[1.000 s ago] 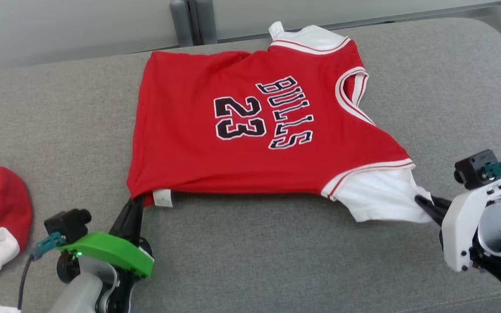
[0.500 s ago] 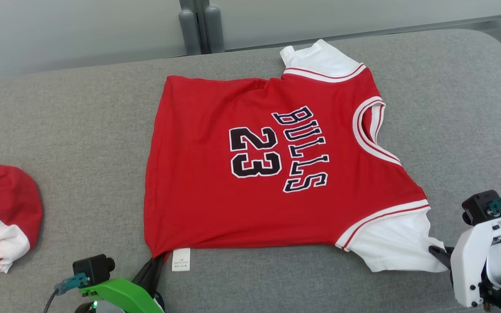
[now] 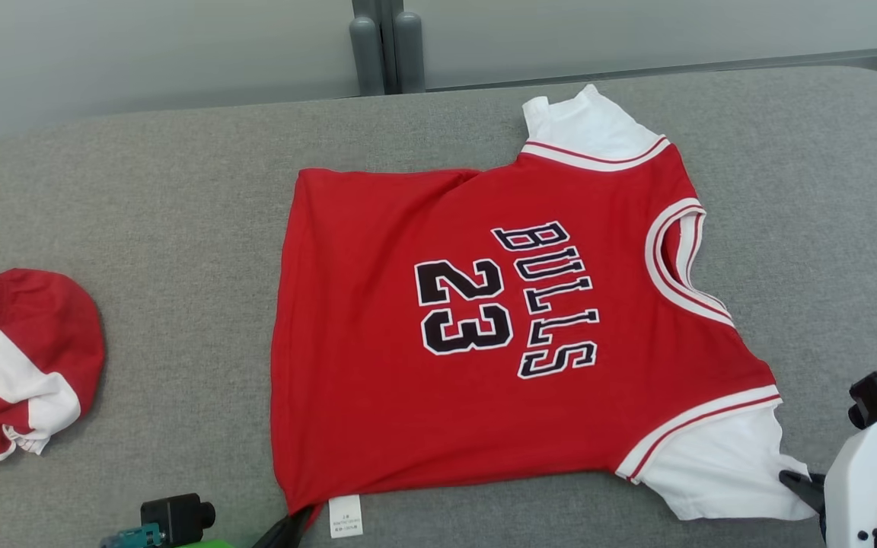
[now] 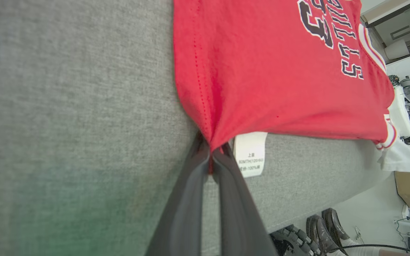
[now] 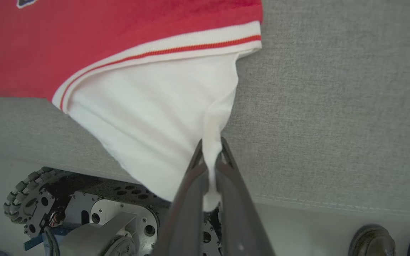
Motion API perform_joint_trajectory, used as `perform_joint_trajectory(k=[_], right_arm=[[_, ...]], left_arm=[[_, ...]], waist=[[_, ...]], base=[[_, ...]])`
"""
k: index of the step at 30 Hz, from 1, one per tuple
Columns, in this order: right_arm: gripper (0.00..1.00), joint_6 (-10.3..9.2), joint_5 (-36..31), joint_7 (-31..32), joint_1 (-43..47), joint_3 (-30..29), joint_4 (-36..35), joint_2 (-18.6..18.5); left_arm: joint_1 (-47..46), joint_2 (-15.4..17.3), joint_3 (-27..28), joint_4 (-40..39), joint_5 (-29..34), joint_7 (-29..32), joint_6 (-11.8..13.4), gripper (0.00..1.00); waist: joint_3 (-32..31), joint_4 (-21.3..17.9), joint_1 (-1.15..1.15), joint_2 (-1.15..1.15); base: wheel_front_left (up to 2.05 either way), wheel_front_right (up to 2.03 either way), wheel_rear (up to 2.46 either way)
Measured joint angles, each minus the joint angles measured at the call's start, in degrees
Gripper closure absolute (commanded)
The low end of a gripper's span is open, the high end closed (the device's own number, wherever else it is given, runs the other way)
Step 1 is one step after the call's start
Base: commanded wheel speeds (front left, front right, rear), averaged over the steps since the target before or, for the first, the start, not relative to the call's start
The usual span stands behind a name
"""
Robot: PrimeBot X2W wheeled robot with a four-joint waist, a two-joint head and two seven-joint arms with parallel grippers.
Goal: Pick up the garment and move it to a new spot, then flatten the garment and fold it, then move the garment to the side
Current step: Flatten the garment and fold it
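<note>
Counter [image 3: 141,190] is grey fabric, so expect drag. Garment [image 3: 377,380] lies print-up mid-counter, mostly flat, with one crease toward the counter's far edge. Red-and-white bundle [image 3: 20,365] sits at the counter's left end, well apart; stay off it. White sleeve [image 5: 148,117] looks to overhang the counter's near edge. Left claw [image 4: 210,167] is clamped on the hem corner beside the label [image 4: 250,153]. Right claw [image 5: 212,156] is clamped on the sleeve tip. For flattening, pull both corners low, evenly and apart from each other, then let go.

surface: grey woven fabric top [image 3: 141,213], rounded corners | behind: pale wall panel [image 3: 141,53], two grey upright posts [image 3: 387,49] | floor [image 4: 368,202]: pale, smooth | light: even
</note>
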Motion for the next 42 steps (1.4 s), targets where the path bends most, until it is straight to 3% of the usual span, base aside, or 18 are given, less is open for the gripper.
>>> perform_joint_trajectory(k=[5,13,22,32,42], right_arm=[[1.00,0.00,2.3,3.4,2.4,-2.8,-3.9,1.8],[1.00,-0.01,4.4,-2.6,-3.0,-4.6,-8.3,2.7],[1.00,-0.01,4.9,-8.8,-11.7,-0.9,-2.2,0.7],[1.00,-0.02,3.0,-18.9,-23.0,5.9,7.9,-0.4],[1.00,-0.02,1.1,-26.2,-30.2,10.2,17.7,-0.2]], left_arm=[[1.4,1.8,0.5,-4.3,-1.1,0.9,0.0,1.00],[-1.9,1.4,1.6,-9.6,-4.6,1.5,-1.3,1.00],[-8.8,-1.5,1.9,-8.3,-5.4,1.9,-1.5,1.00],[-16.5,-5.2,1.5,-0.9,-3.2,2.3,3.0,1.00],[-19.3,-7.4,1.4,3.0,-2.7,1.5,3.5,1.00]], waist=[[-0.1,0.4,0.00,0.00],[0.4,0.6,0.00,0.00],[2.1,1.2,0.00,0.00],[4.4,2.3,0.00,0.00],[5.8,3.0,0.00,0.00]], base=[[0.00,0.00,0.00],[0.00,0.00,0.00],[0.00,0.00,0.00],[0.00,0.00,0.00],[0.00,0.00,0.00]])
